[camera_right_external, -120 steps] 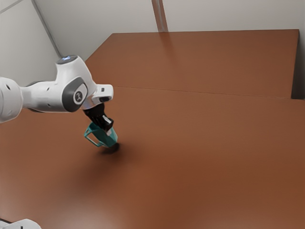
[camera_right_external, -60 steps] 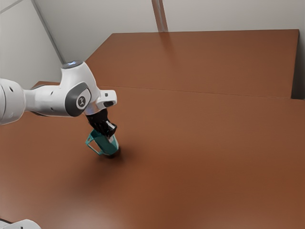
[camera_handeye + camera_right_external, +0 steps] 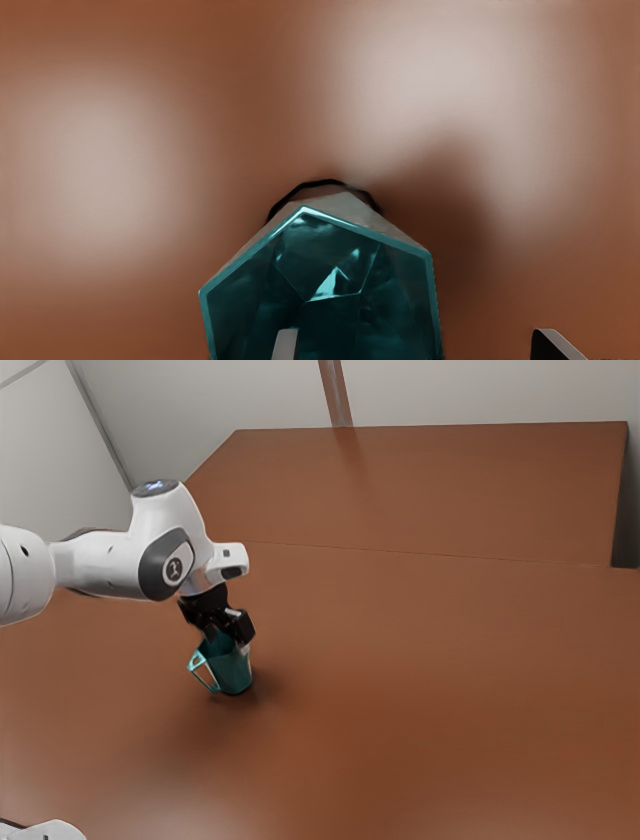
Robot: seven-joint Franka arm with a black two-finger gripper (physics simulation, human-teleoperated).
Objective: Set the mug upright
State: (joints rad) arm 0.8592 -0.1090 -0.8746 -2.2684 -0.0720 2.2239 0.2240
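Nearest, in front of the mug (image 3: pixel 234 674) and toward the exterior view's left, there is a white rounded part (image 3: pixel 52 831). The mug, of teal colour, is on the table (image 3: pixel 400 710), its mouth up and its base down; if it leans a little, I cannot tell. Its handle (image 3: pixel 199 677) points to the exterior view's left. The hand (image 3: pixel 228 645) is directly over the mug, and it is wide: one of the fingers (image 3: pixel 285 346) is above the mug's inside, the other is outside, with space between it and the mug's wall. The white arm (image 3: pixel 105 568) comes from the exterior view's left, higher than the mug. Far behind the mug, a thin line (image 3: pixel 400 552) crosses the table, and after this is the pale room wall (image 3: pixel 480 390).
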